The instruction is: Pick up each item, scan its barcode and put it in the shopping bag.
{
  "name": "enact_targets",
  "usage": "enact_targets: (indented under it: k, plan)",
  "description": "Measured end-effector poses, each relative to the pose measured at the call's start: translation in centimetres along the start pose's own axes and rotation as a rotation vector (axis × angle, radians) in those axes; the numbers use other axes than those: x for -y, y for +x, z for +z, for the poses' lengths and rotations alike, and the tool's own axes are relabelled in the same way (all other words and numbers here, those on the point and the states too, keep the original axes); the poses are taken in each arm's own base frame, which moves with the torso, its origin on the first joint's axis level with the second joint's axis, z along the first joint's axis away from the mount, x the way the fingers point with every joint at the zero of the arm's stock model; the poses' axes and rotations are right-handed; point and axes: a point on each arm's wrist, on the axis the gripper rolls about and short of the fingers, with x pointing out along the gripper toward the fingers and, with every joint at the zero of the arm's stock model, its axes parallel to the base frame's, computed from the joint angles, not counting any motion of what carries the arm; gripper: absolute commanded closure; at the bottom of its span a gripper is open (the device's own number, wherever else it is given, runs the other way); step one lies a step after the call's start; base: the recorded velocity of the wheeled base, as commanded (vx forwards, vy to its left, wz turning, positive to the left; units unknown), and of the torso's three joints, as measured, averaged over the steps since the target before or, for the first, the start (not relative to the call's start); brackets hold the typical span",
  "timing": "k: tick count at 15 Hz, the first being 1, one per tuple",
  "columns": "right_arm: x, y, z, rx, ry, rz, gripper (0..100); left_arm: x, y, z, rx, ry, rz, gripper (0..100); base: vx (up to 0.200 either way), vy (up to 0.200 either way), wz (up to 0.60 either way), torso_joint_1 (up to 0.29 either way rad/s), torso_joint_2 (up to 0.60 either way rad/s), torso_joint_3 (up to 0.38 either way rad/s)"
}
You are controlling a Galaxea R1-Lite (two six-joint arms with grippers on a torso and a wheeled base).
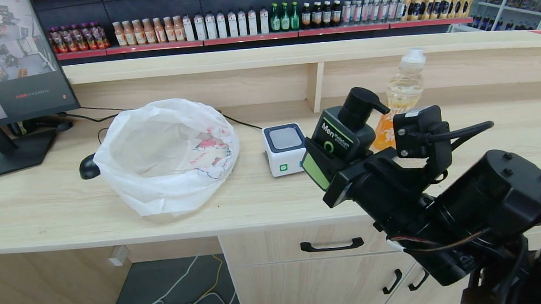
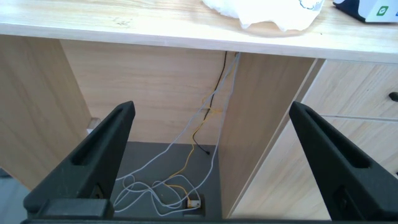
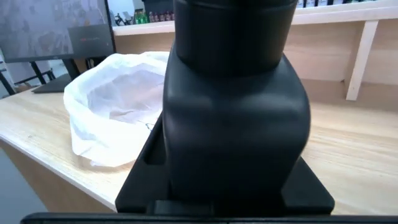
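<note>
wooden counter (image 1: 255, 204) held the shopping bag (image 1: 167, 153) and scanner (image 1: 284, 149). right gripper (image 1: 336, 159) clamped the black pump bottle (image 1: 344, 135) beside the scanner, its base hidden; left gripper (image 2: 211, 112) sat spread wide at the counter's front edge.

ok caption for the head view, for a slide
Right hand holds a black pump bottle near the scanner, shopping bag open on the counter.

Black pump bottle (image 1: 342, 136), bright green band down one edge, white lettering on the label. Milky white shopping bag (image 1: 158, 154), half see-through, red print on one side. White scanner (image 1: 284, 150), grey window framed in dark blue, small green mark. Amber liquid in the drink bottle (image 1: 402, 92), orange label, white cap. Pale wood grain on the counter (image 1: 254, 200). Black mouse (image 1: 88, 168), black drawer handles (image 1: 331, 246).
</note>
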Motion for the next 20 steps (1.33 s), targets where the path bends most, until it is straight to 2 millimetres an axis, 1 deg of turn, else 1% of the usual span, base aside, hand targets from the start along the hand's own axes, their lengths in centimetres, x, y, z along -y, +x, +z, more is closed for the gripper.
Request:
enact_targets:
  k: [3,7,14,20]
  plan:
    - [-0.1,0.2,-0.2,0.000,-0.010,0.040,100,0.0,0.0,0.0,0.000,0.000,0.000,0,0.000,0.000,0.00,0.000,0.00,0.000]
    - [0.9,0.2,-0.6,-0.015,0.020,0.008,100,0.0,0.0,0.0,0.000,0.000,0.000,0,0.000,0.000,0.00,0.000,0.00,0.000]
    - [1.1,0.3,-1.2,-0.033,0.034,0.000,100,0.0,0.0,0.0,0.000,0.000,0.000,0,0.000,0.000,0.00,0.000,0.00,0.000]
    - [1.1,0.5,-1.5,-0.040,0.046,-0.002,100,0.0,0.0,0.0,0.000,-0.002,0.000,0,0.000,0.200,0.00,0.007,0.01,0.002]
